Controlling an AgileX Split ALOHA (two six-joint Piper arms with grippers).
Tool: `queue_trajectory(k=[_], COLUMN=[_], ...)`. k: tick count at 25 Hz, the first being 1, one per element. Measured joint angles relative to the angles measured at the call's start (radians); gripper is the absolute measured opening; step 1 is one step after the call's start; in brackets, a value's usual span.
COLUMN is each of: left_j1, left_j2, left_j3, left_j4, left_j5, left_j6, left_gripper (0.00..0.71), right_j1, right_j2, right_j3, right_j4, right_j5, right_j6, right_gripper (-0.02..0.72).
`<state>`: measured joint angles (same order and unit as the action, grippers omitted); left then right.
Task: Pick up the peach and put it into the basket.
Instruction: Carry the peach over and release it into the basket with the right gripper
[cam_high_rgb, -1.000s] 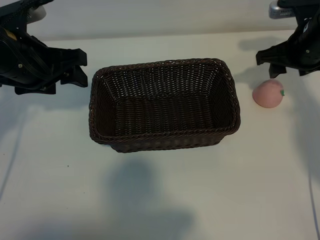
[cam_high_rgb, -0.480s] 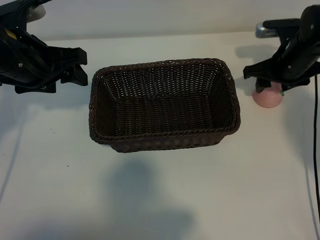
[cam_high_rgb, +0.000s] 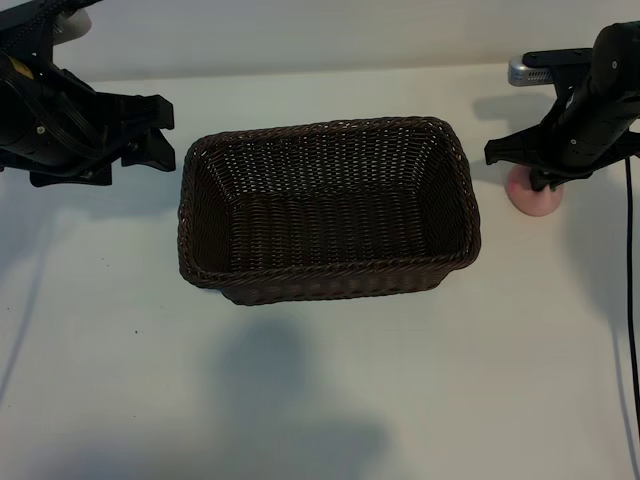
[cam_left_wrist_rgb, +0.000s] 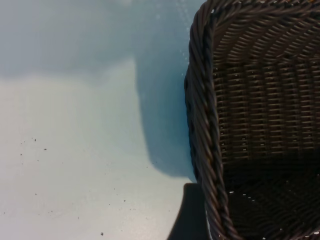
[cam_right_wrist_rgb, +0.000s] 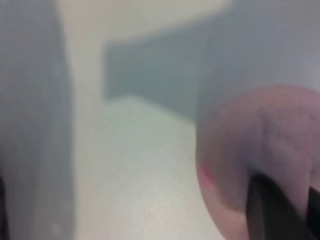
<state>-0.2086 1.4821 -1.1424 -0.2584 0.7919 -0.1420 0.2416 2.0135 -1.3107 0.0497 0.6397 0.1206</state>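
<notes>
Your right gripper (cam_high_rgb: 540, 178) sits over the small round pale-pink peach (cam_high_rgb: 533, 200), beside the dark-brown woven wicker basket (cam_high_rgb: 326, 130); its jaws have just shut on the peach.

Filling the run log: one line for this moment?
right gripper: down on peach | left gripper: idle, open | basket: holds nothing | phase: grasp

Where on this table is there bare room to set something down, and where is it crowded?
Bare table runs wide along the near edge below the basket. The basket's inside holds nothing. It is crowded at the right, where the right gripper sits over the peach; the left gripper hangs beside the basket's left end.
</notes>
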Motion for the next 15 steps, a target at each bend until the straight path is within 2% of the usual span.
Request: queue_trajectory(k=[5, 8, 12, 15], left_j1=[0.000, 0.000, 0.000, 0.000], left_j2=[0.000, 0.000, 0.000, 0.000], left_j3=[0.000, -0.001, -0.001, -0.001], left_j4=[0.000, 0.000, 0.001, 0.001], left_j5=[-0.001, -0.001, -0.001, -0.001], left_j6=[0.001, 0.001, 0.001, 0.001], left_gripper=[0.591, 0.591, 0.591, 0.591], right_j1=[-0.001, -0.001, -0.001, -0.002], right_j2=[-0.044, -0.093, -0.181, -0.227], right_j3=[-0.008, -0.047, -0.119, -0.151], right_j4=[0.000, 0.000, -0.031, -0.036], right_j5=[0.038, 0.113, 0.226, 0.274], right_j6=[0.000, 0.000, -0.002, -0.002], right_gripper=[0.041, 0.041, 0.041, 0.041])
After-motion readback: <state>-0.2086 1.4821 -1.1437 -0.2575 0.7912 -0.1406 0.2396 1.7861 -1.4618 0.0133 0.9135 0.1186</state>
